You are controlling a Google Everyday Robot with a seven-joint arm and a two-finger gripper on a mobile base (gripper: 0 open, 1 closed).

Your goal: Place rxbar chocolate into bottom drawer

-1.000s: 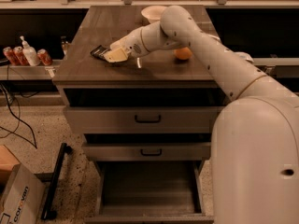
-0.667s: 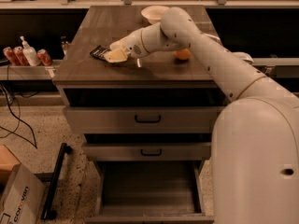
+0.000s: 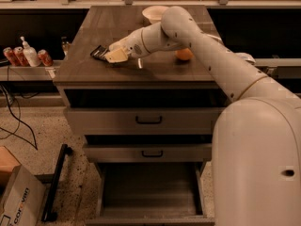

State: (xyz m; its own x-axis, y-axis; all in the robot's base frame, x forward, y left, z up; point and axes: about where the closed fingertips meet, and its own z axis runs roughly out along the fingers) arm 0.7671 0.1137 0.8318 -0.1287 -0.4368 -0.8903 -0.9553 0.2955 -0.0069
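End effector [image 3: 112, 56] touches rxbar chocolate [image 3: 98, 52], which lies flat on countertop [image 3: 117, 27]

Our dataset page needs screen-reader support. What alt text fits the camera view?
A white robot arm reaches across a cabinet top, its gripper at the black rxbar chocolate; an orange and bowl sit nearby. Below, the bottom drawer stands open.

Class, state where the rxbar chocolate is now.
In the camera view, the rxbar chocolate lies left on the cabinet top, at the tip of the tool, left of the orange fruit.
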